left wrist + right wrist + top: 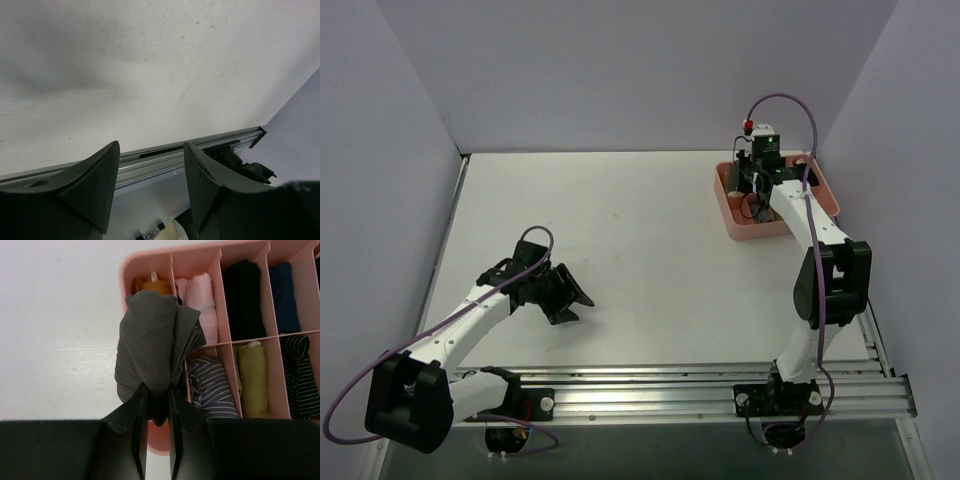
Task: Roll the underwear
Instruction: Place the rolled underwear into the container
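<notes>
The underwear (150, 345), a dark olive-grey bunched roll of cloth, hangs pinched between the fingers of my right gripper (157, 386), which is shut on it. It hangs over the left end of the pink compartment tray (146, 258), above the near-left compartment and partly over the tray's left wall. In the top view the right gripper (760, 178) reaches over the tray (738, 228) at the far right of the table. My left gripper (570, 298) stands open low over the bare white table at the left, nothing between its fingers (102, 170).
The tray's compartments hold rolled garments: orange (152, 284), pink (202, 295), black (242, 295), blue (282, 290), striped (212, 387) and yellow-green (254, 377). An aluminium rail (720, 385) runs along the near edge. Walls close in the table at left, back and right.
</notes>
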